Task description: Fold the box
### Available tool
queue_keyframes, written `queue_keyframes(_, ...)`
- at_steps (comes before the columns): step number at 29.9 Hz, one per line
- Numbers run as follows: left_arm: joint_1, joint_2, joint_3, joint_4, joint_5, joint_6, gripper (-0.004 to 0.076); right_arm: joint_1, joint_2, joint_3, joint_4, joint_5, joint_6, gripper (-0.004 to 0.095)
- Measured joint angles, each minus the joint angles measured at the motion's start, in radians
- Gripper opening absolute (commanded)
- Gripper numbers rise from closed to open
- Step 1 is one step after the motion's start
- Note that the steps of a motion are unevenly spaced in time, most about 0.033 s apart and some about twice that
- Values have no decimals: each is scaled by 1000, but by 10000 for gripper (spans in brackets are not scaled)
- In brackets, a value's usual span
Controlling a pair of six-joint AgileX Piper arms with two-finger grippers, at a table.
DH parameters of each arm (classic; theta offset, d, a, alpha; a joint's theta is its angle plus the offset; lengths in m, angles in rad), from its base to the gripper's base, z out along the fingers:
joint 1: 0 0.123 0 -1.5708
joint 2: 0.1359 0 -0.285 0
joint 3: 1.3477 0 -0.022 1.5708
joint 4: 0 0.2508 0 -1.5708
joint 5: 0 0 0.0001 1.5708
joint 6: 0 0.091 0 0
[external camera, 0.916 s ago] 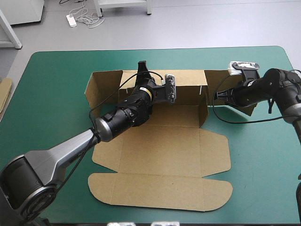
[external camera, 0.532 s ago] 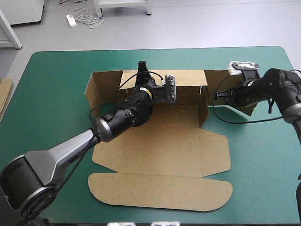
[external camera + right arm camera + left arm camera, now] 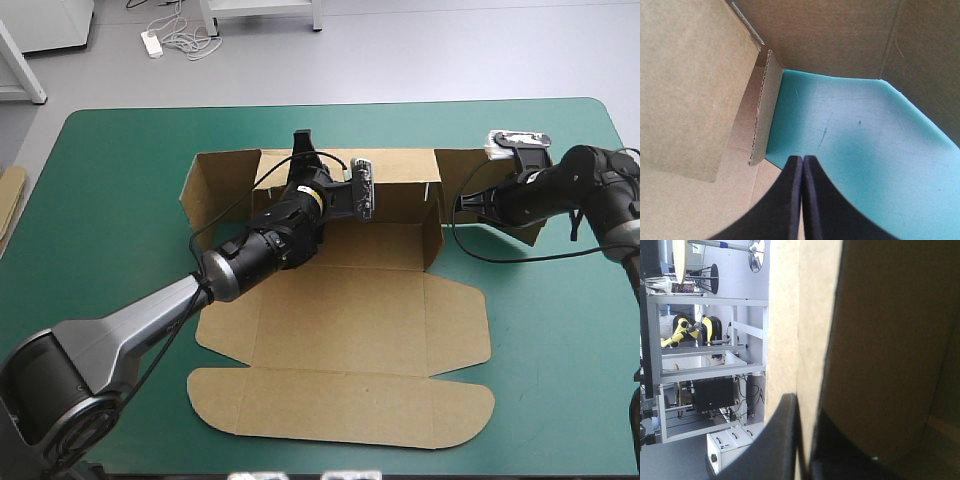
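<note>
Desk [image 3: 120,160] under a teal-green cover carries the brown box [image 3: 350,320] at its middle. It is a cut sheet, with base and lid flaps flat toward the near edge, the back wall upright along the far side and a side wall raised at the right.

The left gripper [image 3: 303,148] sits on the top edge of the back wall. In its wrist view the black fingers [image 3: 782,440] pinch that wall, one on each face. The right gripper [image 3: 462,206] is held up over the raised side wall, toward the desk's right edge. It is closed to a point with nothing held, bare cover ahead.

The board looks light and stiff, likely bending cleanly only at its creases, and it would probably slide on the cover if pushed unbraced. The best hold, as I judge it, is an edge pinch near a crease or a flat push on a panel, because a hard grip mid-panel could dent the fluting.
</note>
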Motion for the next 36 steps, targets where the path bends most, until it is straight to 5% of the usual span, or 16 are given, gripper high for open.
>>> queue_keyframes(17, 0, 0, 0, 0, 1, 0, -9, 0, 228, -657, -79, 238, 49, 3)
queue_keyframes(24, -2, 0, 0, 0, 5, 0, -9, 0, 372, -819, -91, 264, 63, 184)
queue_keyframes(32, -3, 0, 0, 0, 9, -3, -9, 0, 483, -962, -124, 207, 58, 517)
queue_keyframes(36, -3, 0, 0, 0, 10, -4, -9, 0, 543, -1013, -143, 174, 66, 541)
